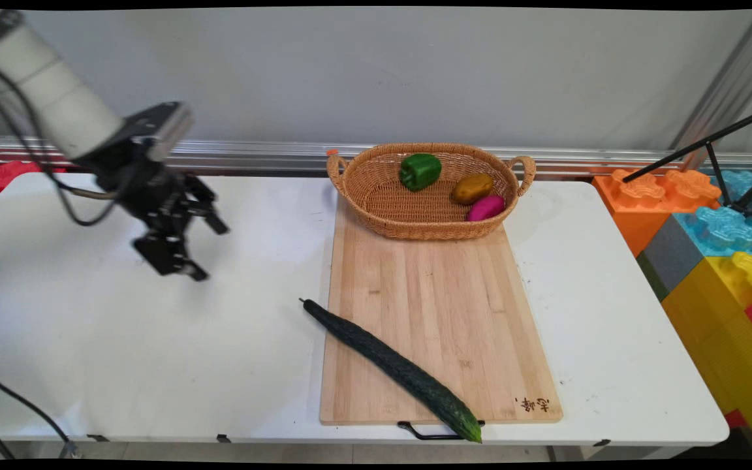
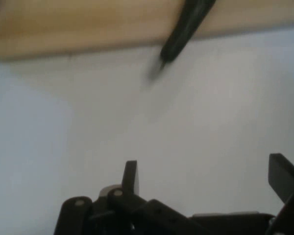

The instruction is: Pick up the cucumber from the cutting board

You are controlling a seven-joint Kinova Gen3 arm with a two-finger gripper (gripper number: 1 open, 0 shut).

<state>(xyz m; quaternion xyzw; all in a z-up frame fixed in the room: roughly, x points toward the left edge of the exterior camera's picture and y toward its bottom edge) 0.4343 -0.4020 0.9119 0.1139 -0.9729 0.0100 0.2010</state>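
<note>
**Q:** State the gripper's pose and condition.

**A:** The gripper [image 1: 196,251] hangs in the left part of the main view, above bare tabletop [image 1: 121,339], tilted down and toward the right. Its jaws stand wide apart and hold nothing. In the hand view the gripper [image 2: 208,176] rises from the bottom edge, with only white surface between its two fingers [image 2: 130,176].

**Q:** Which object lies nearest to it?

**A:** The cucumber [image 1: 392,369], a long dark green one, lying diagonally at lower centre. Its thin stem end rests on the tabletop just off the left edge of the cutting board [image 1: 441,294]. Its body crosses the board's lower left corner, and its thick end overhangs the board's bottom edge. The gripper is well apart from it. In the hand view the cucumber [image 2: 186,29] shows at top centre, with the cutting board [image 2: 78,24] as a wooden band across the top.

**Q:** What else surrounds it?

**A:** A wicker basket [image 1: 382,196] stands on the board's far end, at upper centre. It holds a green pepper [image 1: 420,171], a brown potato-like item [image 1: 472,188] and a magenta item [image 1: 485,207]; the last two touch. Large coloured toy blocks [image 1: 715,241] stand at the right edge, off the tabletop. Black cables [image 1: 56,189] hang from the arm at the upper left. No object stands between the gripper and the cucumber.
</note>
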